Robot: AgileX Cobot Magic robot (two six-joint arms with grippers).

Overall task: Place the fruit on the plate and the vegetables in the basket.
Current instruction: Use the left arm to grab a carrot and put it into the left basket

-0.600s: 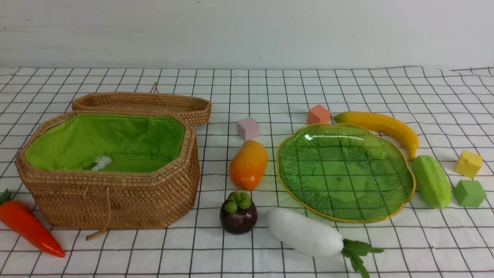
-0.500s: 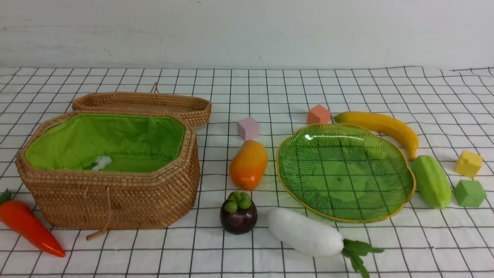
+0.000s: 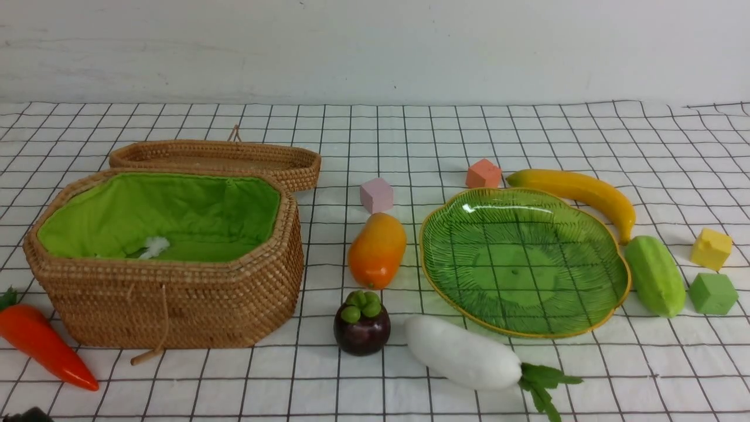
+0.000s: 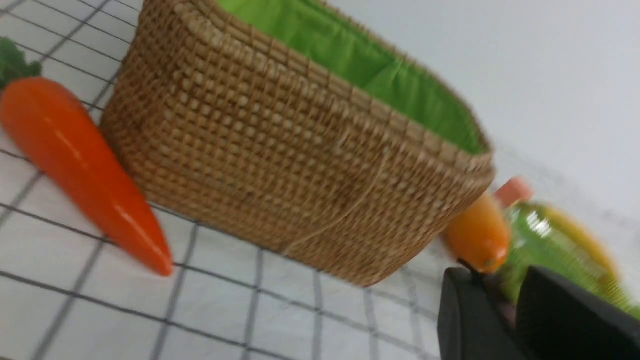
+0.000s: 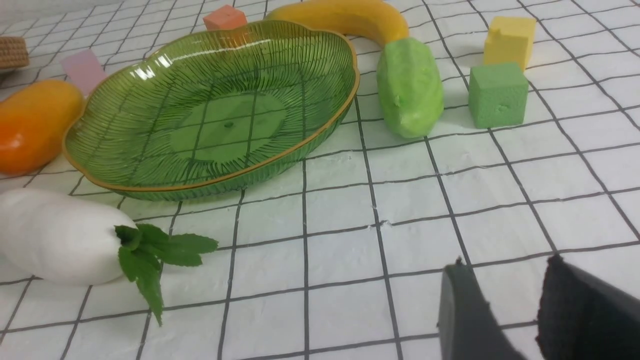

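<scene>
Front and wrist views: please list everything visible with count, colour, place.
basket: one, brown, green lining, left.
lid: one, brown, behind basket.
carrot: one, orange, beside basket.
mango: one, orange-yellow, left of plate.
mangosteen: one, purple, in front of mango.
radish: one, white, in front of plate.
plate: one, green, right.
banana: one, yellow, behind plate.
cucumber: one, green, right of plate.
cubes: four, pink cube, salmon cube behind; yellow cube, green cube far right.
left gripper: one, black, open, near basket.
right gripper: one, black, open, near plate.

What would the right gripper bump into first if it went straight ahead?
Probably the green cube: it lies straight ahead of the right gripper, with only bare cloth between. Depth is hard to judge.
</scene>
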